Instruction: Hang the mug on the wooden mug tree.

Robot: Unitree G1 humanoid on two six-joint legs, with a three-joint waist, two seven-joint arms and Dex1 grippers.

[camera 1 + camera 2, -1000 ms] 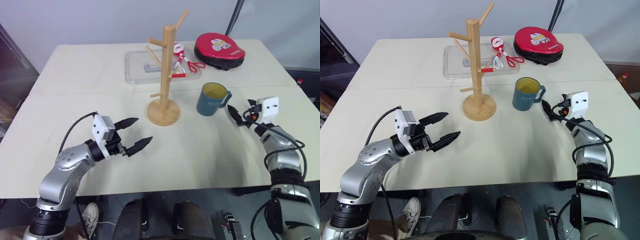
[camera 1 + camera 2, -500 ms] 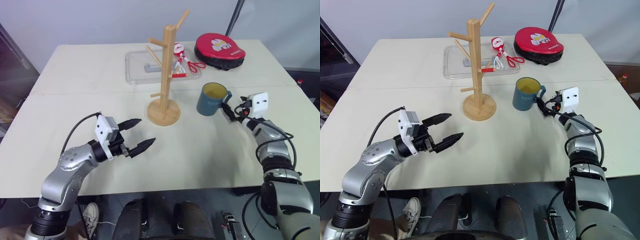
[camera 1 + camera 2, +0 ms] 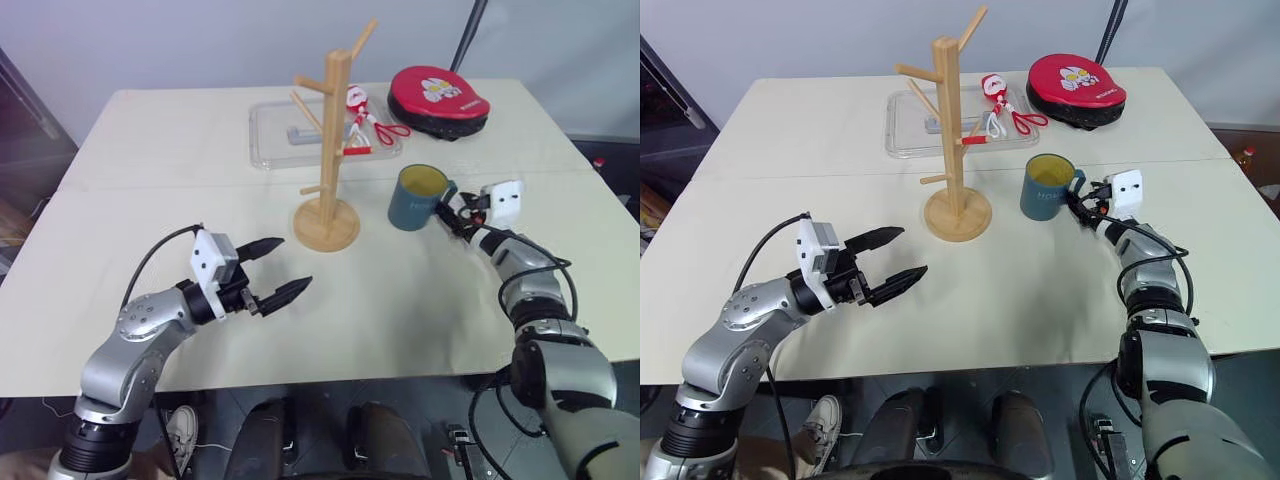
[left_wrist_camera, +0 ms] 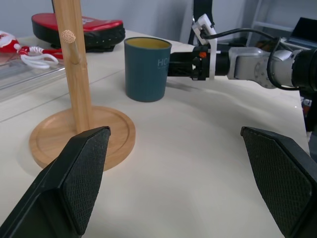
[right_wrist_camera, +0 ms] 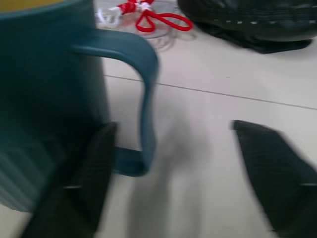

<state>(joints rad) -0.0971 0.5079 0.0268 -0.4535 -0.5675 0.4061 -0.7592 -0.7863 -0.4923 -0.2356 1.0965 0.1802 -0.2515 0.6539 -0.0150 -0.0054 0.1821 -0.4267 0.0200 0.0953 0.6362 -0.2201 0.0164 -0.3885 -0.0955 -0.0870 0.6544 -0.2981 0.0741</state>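
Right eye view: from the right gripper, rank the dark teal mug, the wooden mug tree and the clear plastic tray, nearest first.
1. Dark teal mug, right at the right gripper.
2. Wooden mug tree, mid-table, left of the mug.
3. Clear plastic tray, behind the tree.

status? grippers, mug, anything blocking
Left gripper open, empty, hovering over the table. Right gripper open, straddling the handle of the mug, no grip yet. Mug upright beside the wooden mug tree; path between clear.
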